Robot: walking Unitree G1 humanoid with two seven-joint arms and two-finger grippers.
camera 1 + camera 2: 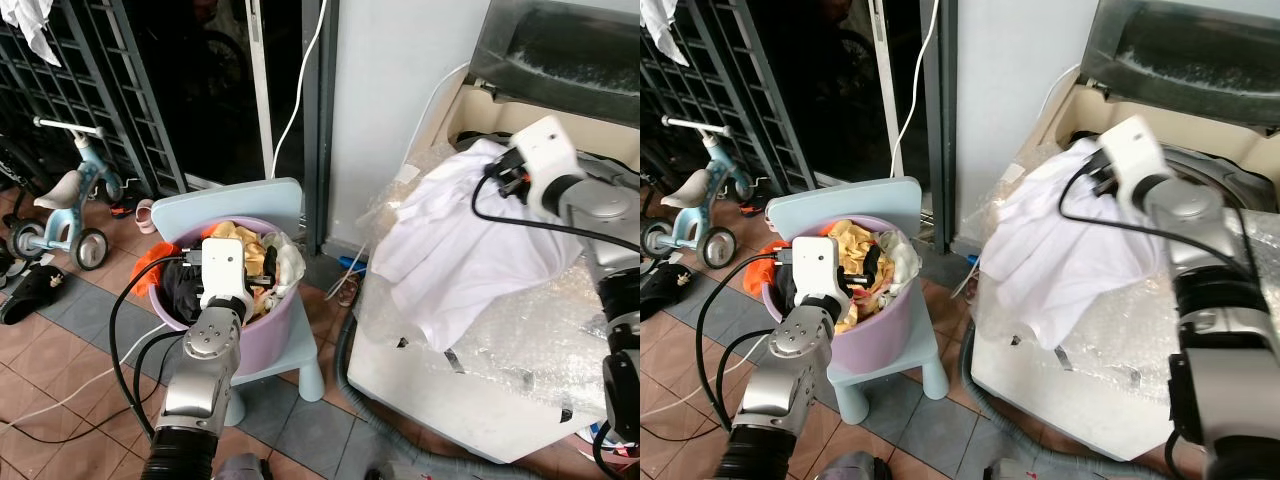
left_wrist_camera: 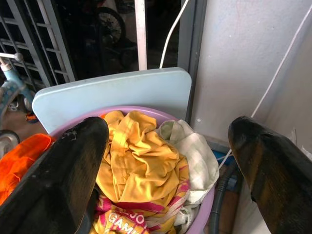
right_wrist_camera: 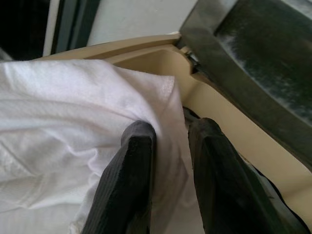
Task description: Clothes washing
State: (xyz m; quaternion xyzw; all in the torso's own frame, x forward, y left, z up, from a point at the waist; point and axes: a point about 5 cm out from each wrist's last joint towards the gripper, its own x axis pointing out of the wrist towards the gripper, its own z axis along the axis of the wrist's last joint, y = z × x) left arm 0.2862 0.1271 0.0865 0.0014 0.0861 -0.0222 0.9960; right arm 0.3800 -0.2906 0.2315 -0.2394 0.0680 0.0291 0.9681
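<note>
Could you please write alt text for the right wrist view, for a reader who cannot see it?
The right gripper pinches a fold of a white garment between its two black fingers, at the beige rim of the washing machine, whose dark lid stands open behind.

A floor of brown and grey tiles (image 1: pixel 60 330) is seen. A plain white wall (image 1: pixel 395 90) is beside a dark metal gate (image 1: pixel 110 100). A small blue tricycle (image 1: pixel 65 205) is parked nearby.

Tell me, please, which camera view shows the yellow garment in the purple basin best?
The left wrist view: the yellow garment lies large and sharp between the open left gripper fingers, on top of the purple basin. In both eye views it is small, partly hidden behind the left arm.
</note>
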